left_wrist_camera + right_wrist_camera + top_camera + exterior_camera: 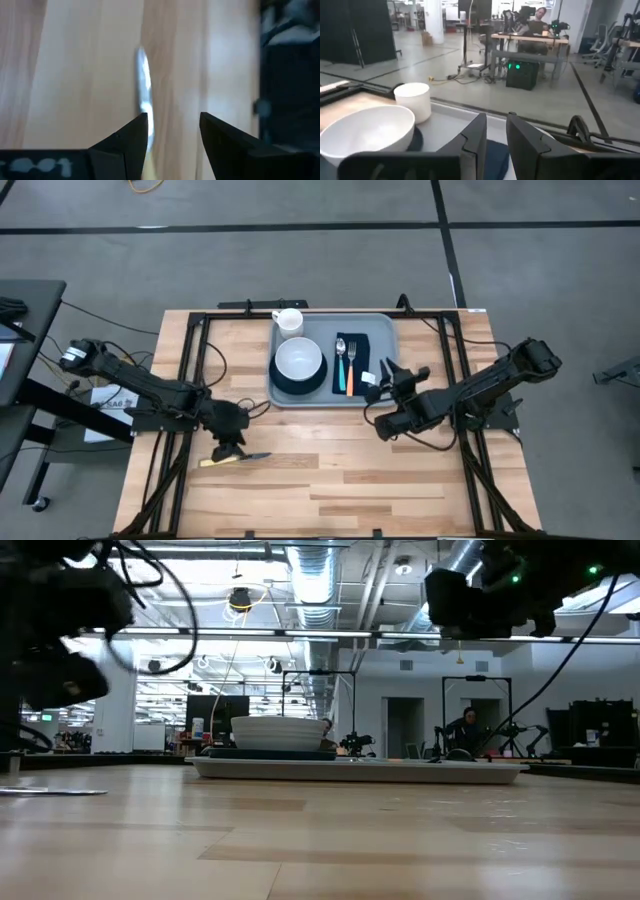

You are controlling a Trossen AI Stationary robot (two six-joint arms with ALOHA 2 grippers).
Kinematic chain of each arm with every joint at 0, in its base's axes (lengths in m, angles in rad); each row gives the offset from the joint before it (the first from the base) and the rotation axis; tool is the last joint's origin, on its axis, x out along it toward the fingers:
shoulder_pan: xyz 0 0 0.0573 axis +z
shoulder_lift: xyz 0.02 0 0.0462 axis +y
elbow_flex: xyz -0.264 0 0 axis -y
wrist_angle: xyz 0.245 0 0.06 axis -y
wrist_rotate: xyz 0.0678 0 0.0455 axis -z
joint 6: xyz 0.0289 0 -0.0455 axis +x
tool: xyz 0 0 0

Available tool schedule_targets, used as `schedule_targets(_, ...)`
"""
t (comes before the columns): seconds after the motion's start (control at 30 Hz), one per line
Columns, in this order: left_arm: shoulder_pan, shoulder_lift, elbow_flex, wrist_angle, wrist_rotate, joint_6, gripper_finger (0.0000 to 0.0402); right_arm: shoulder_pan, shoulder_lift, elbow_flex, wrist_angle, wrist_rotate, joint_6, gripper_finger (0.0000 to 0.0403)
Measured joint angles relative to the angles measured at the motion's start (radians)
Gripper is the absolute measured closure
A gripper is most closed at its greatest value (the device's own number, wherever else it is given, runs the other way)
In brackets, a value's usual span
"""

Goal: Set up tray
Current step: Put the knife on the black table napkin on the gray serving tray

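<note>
The knife lies flat on the bare wood at the near left of the table, well apart from the tray, and appears to be the last piece to go in. The left gripper hangs right over it with its fingers spread, and in the left wrist view the blade runs up between the two fingers. To do this step well, the gripper should probably drop straight down until the fingers nearly touch the wood, with the knife centred in the gap, then close across the narrow width. A thin flat piece is likely to slip or pivot, so a low, square grip matters.

Farther back, the right gripper hovers at the tray's right edge, fingers slightly parted and holding nothing, judging by the right wrist view.

The high view alone shows the layout: bowl on a dark plate, cup at the far corner, fork and spoon on the napkin. Only the left wrist view shows how the blade lines up with the fingers. The low view confirms the tray sits flat, and only there does the knife's thinness show.
</note>
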Motion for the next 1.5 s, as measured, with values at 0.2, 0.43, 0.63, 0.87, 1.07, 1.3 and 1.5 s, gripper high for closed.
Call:
schedule_targets(0.2,-0.08,0.064,0.058,-0.171,-0.052,-0.104,0.0234,0.004,0.005,0.007,0.109,-0.041,-0.129,0.0336)
schedule_targets(0.43,-0.166,0.122,0.066,-0.207,-0.031,-0.196,0.0234,0.035,0.005,0.006,0.156,-0.048,-0.162,0.0336)
schedule_targets(0.63,-0.216,0.172,0.066,-0.324,-0.099,-0.297,0.0234,0.06,0.005,0.006,0.16,-0.05,-0.162,0.0336)
schedule_targets(0.87,-0.224,0.232,0.066,-0.348,-0.138,-0.312,0.0234,0.061,0.005,0.006,0.171,-0.072,-0.162,0.0336)
schedule_targets(1.07,-0.224,0.262,0.066,-0.34,-0.157,-0.273,0.0234,0.06,0.005,0.006,0.175,-0.094,-0.164,0.0336)
schedule_targets(1.3,-0.224,0.265,0.066,-0.306,-0.126,-0.255,0.0234,0.06,0.005,0.006,0.175,-0.096,-0.163,0.0336)
schedule_targets(1.5,-0.224,0.265,0.088,-0.284,-0.129,-0.201,0.0234,0.06,0.005,0.006,0.175,-0.097,-0.163,0.0336)
